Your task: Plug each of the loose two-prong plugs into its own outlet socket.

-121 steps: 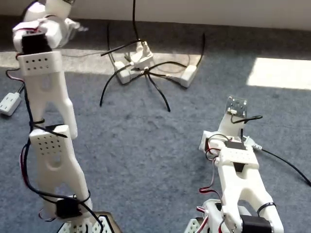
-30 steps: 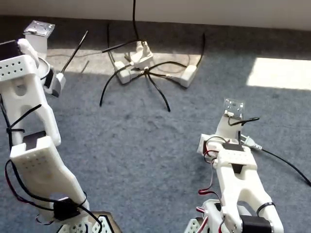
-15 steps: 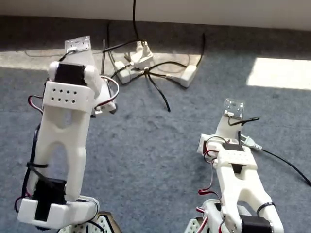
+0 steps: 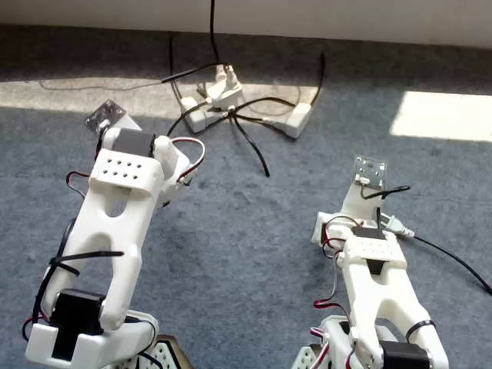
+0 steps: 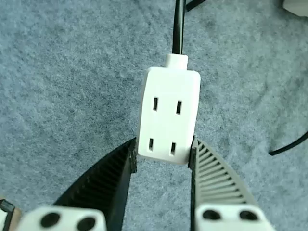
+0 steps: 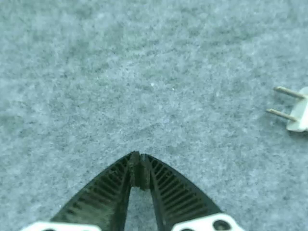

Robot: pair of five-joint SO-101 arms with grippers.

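- A grey-blue carpet (image 4: 254,231) with a short, speckled pile is seen covering the whole floor area.
- A pale wall strip (image 4: 346,15) is seen running along the far edge of the carpet.
- A band of shadow (image 4: 430,65) is cast on the carpet just below that strip.
- A bright sunlit patch (image 4: 442,115) is laid across the carpet at the far right.
- A narrower sunlit band (image 4: 46,94) is seen on the carpet at the far left, just beside the shadow.
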